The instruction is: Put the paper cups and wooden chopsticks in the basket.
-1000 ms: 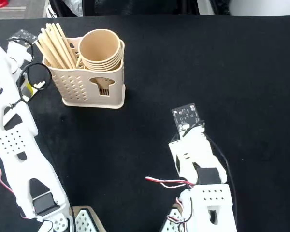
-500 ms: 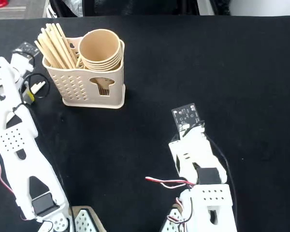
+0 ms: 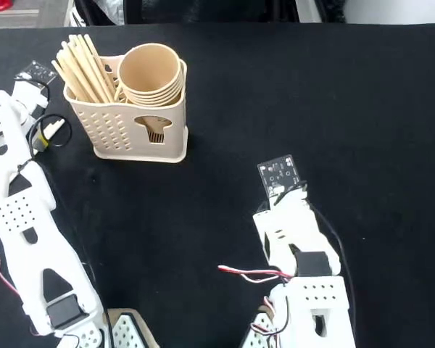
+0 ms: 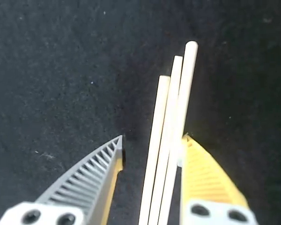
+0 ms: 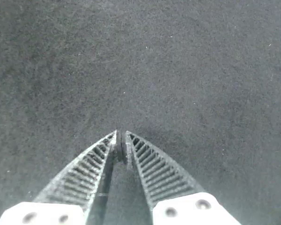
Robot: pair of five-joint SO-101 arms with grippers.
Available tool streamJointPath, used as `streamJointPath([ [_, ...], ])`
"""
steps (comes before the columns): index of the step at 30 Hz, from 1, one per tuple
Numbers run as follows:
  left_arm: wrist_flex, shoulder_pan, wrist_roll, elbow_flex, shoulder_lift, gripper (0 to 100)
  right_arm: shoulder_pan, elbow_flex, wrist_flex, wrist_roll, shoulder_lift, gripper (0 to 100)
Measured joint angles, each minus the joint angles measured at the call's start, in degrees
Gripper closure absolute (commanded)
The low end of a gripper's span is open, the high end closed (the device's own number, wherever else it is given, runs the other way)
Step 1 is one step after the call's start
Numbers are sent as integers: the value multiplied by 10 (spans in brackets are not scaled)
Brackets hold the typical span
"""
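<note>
At the far left of the high view, the left arm (image 3: pixel 18 210) stretches along the edge of the black desk (image 3: pixel 312 94), and its tip ends near the basket's left side without touching it. Its wrist camera shows the left hand (image 4: pixel 152 137) with its fingers apart. Three loose chopsticks (image 4: pixel 171 117) run out between them, side by side. They lie against the yellow finger (image 4: pixel 203 178), with a dark gap on the side of the grey finger (image 4: pixel 98 173) (so nothing is pinching them). Whether the sticks rest on the desk or hang above it, I cannot tell.

Next comes the pale, perforated basket (image 3: pixel 123 130), standing upright towards the desk's far left corner. Its left compartment holds the bundled chopsticks (image 3: pixel 80 69), which lean outward and away from the cups. Its right compartment holds the paper cups (image 3: pixel 151 72), nested in one upright stack with the mouth facing up.

Further right and nearer the front edge is the right arm (image 3: pixel 297 246), well apart from the basket. The right hand (image 5: pixel 121 136) has its ribbed fingers drawn together at the tips, with nothing between them, over bare desk.
</note>
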Motion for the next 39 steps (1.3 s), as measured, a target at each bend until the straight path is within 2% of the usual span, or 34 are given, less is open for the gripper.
streamJointPath([
  [2,-1,0,-1,0,9,820,0,0,0,0,0,987],
  [7,28,0,-36,-1,27,973,0,0,0,0,0,987],
  [18,71,2,-55,-2,43,970,0,0,0,0,0,987],
  [22,115,3,-45,-48,44,970,0,0,0,0,0,987],
  [26,173,3,16,-147,56,970,0,0,0,0,0,987],
  [31,195,-1,139,-262,69,970,0,0,0,0,0,987],
  [39,186,-16,348,-265,25,970,0,0,0,0,0,987],
])
